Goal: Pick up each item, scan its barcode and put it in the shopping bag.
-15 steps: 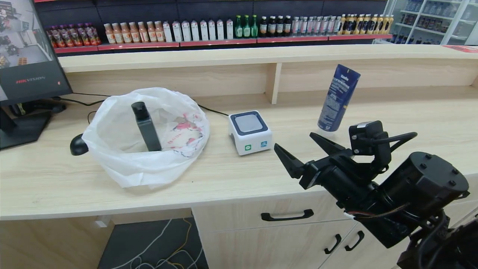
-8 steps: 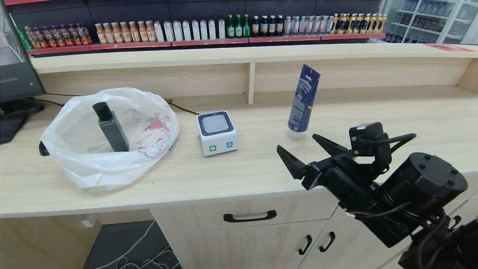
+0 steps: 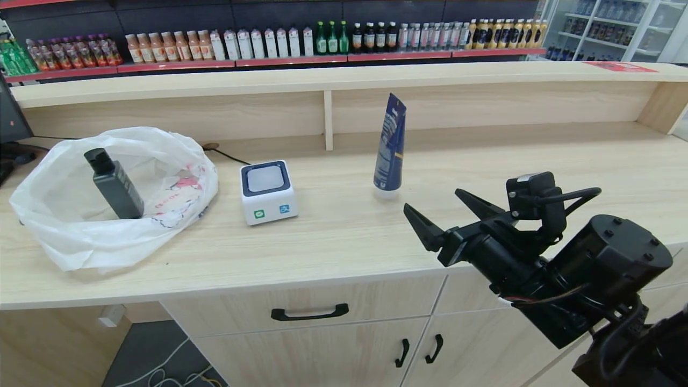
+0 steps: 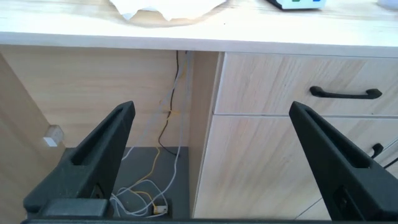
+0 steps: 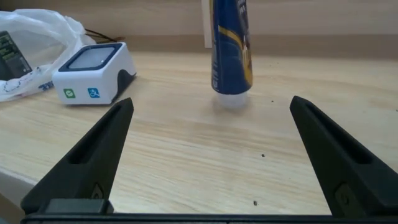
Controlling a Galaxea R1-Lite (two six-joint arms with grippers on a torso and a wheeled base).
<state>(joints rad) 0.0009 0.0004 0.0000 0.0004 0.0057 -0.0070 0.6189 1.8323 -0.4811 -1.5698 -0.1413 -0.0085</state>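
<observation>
Standing upright before spread right tool [image 3: 431, 200]: blue tube [image 3: 391, 145]; scanner [image 3: 267, 191], shopping bag [image 3: 67, 246] leftward; left tool [image 4: 211, 109] spread.

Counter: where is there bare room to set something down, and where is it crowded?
Bare: the counter right of the blue tube, and the gap between tube and scanner. Crowded: the left end, bag with bottle beside scanner.

Open counter [image 3: 344, 236] lies between the right gripper [image 3: 431, 199], its fingers spread wide, and the upright tube [image 3: 389, 145]. The scanner [image 3: 267, 192] stands between tube and bag [image 3: 80, 247], leaving 2 gaps, the wider beside the tube.
</observation>
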